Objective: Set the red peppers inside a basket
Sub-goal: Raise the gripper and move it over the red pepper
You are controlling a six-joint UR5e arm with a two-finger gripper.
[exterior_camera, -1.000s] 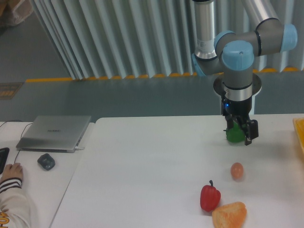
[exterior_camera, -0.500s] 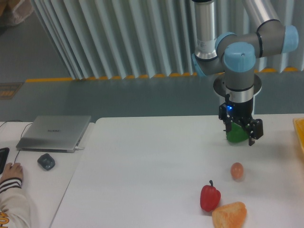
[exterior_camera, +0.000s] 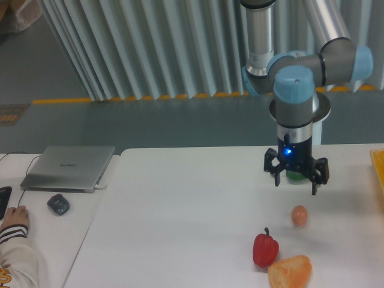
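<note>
Hand: the black two-finger hand (exterior_camera: 296, 183) on the grey and blue arm hangs above the white tabletop (exterior_camera: 180, 210), fingers spread wide apart and gripping nothing.
Red pepper: the small glossy red bell pepper with a dark stem (exterior_camera: 265, 249) stands on the tabletop near its front edge, well below the hand in the view and apart from it.
Orange piece: a lumpy orange bread-like piece (exterior_camera: 290, 271) lies just beside the red pepper on its right, touching or nearly touching it.
Green pepper: a green bell pepper (exterior_camera: 294, 176) sits behind the hand, mostly hidden by it, so only a small patch shows between the fingers.
Small ball: a small round orange-pink object (exterior_camera: 299, 215) rests between the hand and the red pepper.
Basket: a narrow sliver of the yellow-orange basket (exterior_camera: 379, 165) shows at the right edge, well apart from the red pepper.
Left side: a closed silver laptop (exterior_camera: 69, 167) and a dark computer mouse (exterior_camera: 58, 204) lie on a neighbouring surface.
</note>
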